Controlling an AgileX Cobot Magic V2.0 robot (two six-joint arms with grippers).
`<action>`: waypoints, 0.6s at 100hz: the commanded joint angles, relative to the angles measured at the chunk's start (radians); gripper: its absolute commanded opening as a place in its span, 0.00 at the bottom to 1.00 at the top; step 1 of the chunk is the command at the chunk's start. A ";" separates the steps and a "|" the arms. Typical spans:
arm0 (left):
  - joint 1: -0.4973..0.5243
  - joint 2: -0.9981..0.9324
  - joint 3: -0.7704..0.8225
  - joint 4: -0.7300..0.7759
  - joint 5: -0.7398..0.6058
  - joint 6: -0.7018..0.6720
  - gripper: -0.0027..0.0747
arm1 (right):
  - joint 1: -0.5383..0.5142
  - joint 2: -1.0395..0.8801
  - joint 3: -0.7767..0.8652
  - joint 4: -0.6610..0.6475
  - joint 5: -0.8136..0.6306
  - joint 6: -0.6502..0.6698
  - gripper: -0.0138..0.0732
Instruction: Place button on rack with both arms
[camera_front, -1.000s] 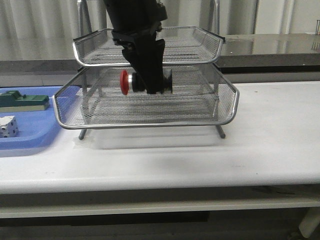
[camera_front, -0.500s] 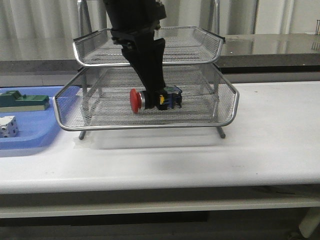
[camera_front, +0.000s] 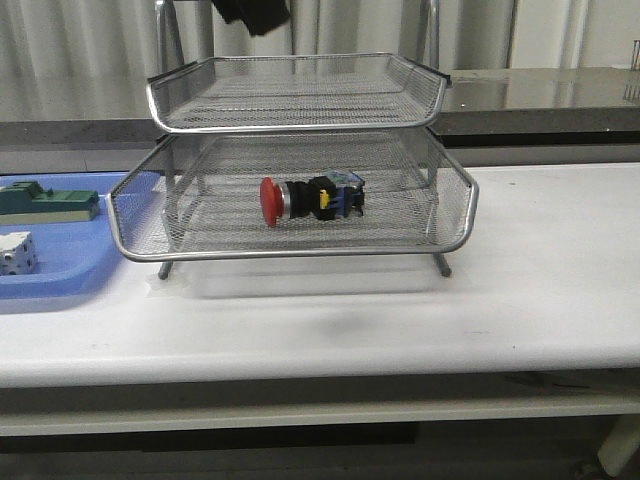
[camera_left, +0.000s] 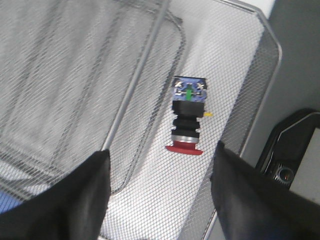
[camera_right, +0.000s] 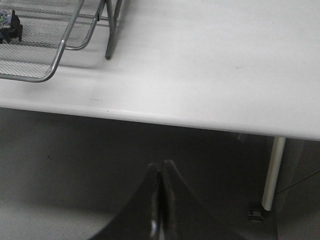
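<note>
The button (camera_front: 311, 199) lies on its side in the lowest tier of the wire-mesh rack (camera_front: 460, 215), red head to the left. It also shows in the left wrist view (camera_left: 187, 115), lying on the mesh. My left gripper (camera_left: 160, 172) is open and empty, high above the button; only a bit of the arm (camera_front: 250, 14) shows at the top of the front view. My right gripper (camera_right: 160, 172) is shut and empty, out past the table's front edge, away from the rack. A corner of the rack (camera_right: 45, 50) shows in the right wrist view.
A flat blue tray (camera_front: 60, 275) at the left holds a green block (camera_front: 45, 202) and a white cube with holes (camera_front: 17, 253). The white table (camera_front: 540, 290) extends to the right of the rack. A table leg (camera_right: 270, 172) shows beyond the right gripper.
The left gripper carried the button down into the lowest tier, let it go and rose up out of the front view. The button now lies alone on the mesh.
</note>
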 joint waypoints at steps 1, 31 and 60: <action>0.050 -0.090 -0.022 -0.011 0.020 -0.081 0.58 | -0.004 0.007 -0.022 -0.013 -0.064 -0.002 0.08; 0.288 -0.231 0.018 -0.002 0.010 -0.186 0.49 | -0.004 0.007 -0.022 -0.013 -0.064 -0.002 0.08; 0.501 -0.433 0.281 -0.002 -0.134 -0.214 0.49 | -0.004 0.007 -0.022 -0.013 -0.064 -0.002 0.08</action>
